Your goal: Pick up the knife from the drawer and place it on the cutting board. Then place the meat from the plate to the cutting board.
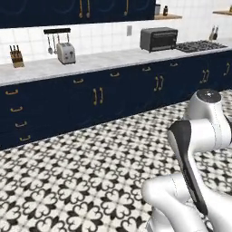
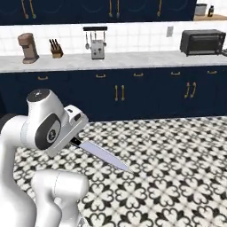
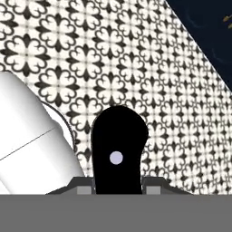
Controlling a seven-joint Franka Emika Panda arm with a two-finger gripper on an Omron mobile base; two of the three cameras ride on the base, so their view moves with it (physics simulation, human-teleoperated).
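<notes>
hand (image 3: 117,190): closed on the knife's black handle, which rises between the 2 finger tips in the hand view; in the right base view it sits low at the arm's end, above the floor
knife (image 2: 103,156): held clear of the floor, silver blade sticking out from the hand toward the right and slightly down, tip free in the air
handle (image 3: 118,149): black, rounded end, with 1 pale rivet near its middle
floor (image 1: 68,181): black and white patterned tiles, under the hand and knife
drawers (image 1: 18,108): navy fronts with brass pulls, in a stack at the left of the left base view, all shut
surface (image 1: 90,61): pale top along the far wall, well apart from the hand
on the surface: toaster (image 1: 66,53), knife block (image 1: 16,56), toaster oven (image 1: 158,39)
</notes>
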